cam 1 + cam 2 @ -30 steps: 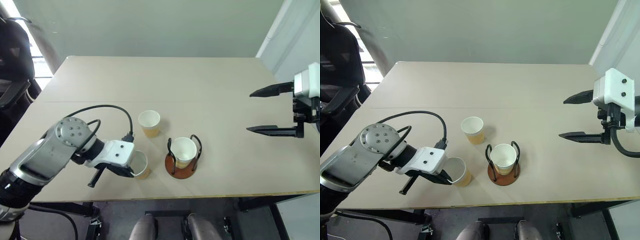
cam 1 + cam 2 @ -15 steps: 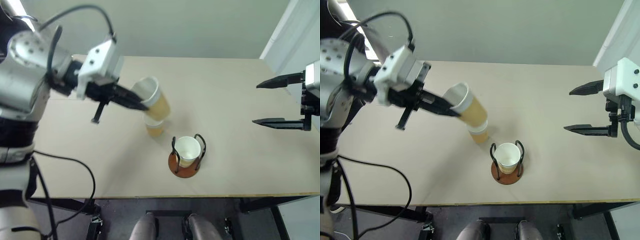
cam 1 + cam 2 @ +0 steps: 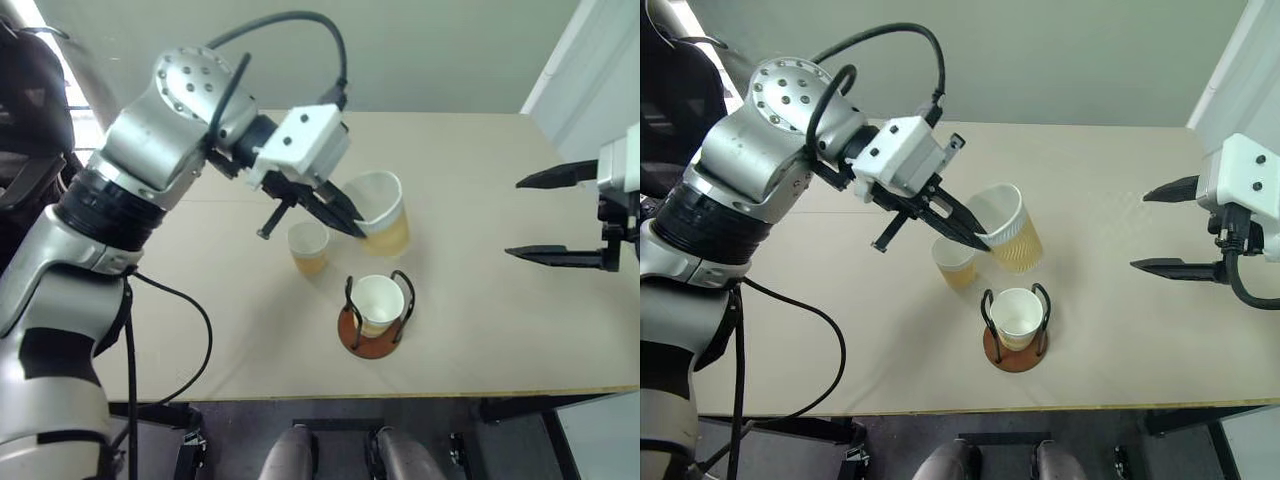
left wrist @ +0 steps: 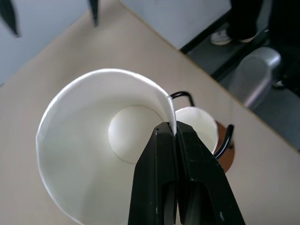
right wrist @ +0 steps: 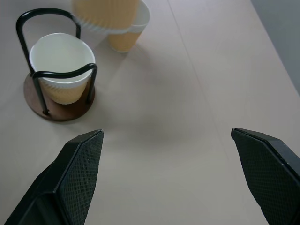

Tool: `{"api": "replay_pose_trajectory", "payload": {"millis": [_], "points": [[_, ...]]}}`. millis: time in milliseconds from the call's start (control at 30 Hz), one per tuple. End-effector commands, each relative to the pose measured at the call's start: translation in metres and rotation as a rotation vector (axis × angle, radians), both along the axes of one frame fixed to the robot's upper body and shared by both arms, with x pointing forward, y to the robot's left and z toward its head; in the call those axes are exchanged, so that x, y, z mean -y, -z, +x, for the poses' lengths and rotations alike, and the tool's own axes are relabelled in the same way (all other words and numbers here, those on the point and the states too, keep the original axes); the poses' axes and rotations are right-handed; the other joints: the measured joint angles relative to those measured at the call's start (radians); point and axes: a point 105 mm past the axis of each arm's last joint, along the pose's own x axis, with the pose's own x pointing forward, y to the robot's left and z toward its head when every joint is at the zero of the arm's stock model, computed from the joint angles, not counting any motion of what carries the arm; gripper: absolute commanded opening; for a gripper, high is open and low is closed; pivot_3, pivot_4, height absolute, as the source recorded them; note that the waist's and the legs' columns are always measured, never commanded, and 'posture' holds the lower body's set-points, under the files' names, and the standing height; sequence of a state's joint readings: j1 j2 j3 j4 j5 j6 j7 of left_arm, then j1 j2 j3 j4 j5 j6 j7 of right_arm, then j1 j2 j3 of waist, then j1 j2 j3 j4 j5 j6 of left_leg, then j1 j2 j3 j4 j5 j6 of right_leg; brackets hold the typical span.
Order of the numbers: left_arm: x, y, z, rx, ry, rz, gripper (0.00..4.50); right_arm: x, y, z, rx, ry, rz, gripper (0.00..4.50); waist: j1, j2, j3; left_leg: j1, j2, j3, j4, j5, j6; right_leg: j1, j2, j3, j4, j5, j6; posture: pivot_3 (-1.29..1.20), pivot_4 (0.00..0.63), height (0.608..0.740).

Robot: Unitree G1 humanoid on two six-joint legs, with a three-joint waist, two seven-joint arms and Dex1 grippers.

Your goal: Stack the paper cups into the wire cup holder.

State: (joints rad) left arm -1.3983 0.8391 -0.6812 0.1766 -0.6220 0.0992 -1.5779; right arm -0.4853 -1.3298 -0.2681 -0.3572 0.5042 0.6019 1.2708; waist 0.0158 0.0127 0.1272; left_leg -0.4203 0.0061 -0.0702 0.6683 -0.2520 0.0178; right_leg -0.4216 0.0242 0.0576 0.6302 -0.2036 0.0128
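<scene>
My left gripper (image 3: 350, 218) is shut on the rim of a paper cup (image 3: 382, 212), holding it tilted in the air above and just behind the wire cup holder (image 3: 373, 315). The left wrist view shows the pinched cup (image 4: 93, 140) from inside, with the fingers (image 4: 176, 183) on its wall. One paper cup (image 3: 378, 300) sits inside the holder's black loops on the reddish-brown base. Another paper cup (image 3: 309, 247) stands on the table to the holder's left. My right gripper (image 3: 556, 215) hangs open and empty over the table's right side, well clear of the cups.
The beige table (image 3: 470, 330) carries nothing besides the cups and holder. A black chair (image 3: 30, 120) stands off its left edge. A grey wall runs behind the far edge, and a white panel (image 3: 590, 70) rises at the right.
My left arm lifted the cup off the table's front left, carried it up and to the right, and now holds it over the holder. The right gripper stayed put.
</scene>
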Motion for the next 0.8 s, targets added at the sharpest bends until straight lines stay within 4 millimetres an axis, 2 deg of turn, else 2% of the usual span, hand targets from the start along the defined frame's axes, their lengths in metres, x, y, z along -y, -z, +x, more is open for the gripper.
{"api": "replay_pose_trajectory", "payload": {"millis": [33, 333, 800], "points": [[0.001, 0.002, -0.009, 0.02, 0.081, 0.046, 0.01, 0.003, -0.014, -0.007, 0.065, 0.029, -0.024, 4.5, 0.0, 0.0, 0.0, 0.0, 0.0, 0.0, 0.0, 0.0, 0.0, 0.0, 0.0, 0.0, 0.0, 0.0, 0.0, 0.0, 0.15, 0.74], [0.009, 0.019, -0.01, 0.013, 0.131, 0.102, 0.01, 0.007, -0.012, -0.01, 0.071, 0.063, -0.03, 4.5, 0.003, 0.0, 0.0, 0.0, 0.0, 0.0, 0.003, -0.001, 0.001, 0.002, 0.0, 0.0, -0.002, 0.001, 0.002, 0.0, 0.15, 0.74], [0.013, 0.032, -0.008, -0.031, 0.139, 0.119, 0.01, 0.013, -0.013, -0.018, 0.054, 0.089, -0.011, 4.5, 0.003, 0.001, 0.0, 0.0, 0.0, 0.0, 0.007, -0.001, 0.003, 0.004, 0.0, 0.0, -0.001, 0.002, 0.004, 0.0, 0.15, 0.74]]}}
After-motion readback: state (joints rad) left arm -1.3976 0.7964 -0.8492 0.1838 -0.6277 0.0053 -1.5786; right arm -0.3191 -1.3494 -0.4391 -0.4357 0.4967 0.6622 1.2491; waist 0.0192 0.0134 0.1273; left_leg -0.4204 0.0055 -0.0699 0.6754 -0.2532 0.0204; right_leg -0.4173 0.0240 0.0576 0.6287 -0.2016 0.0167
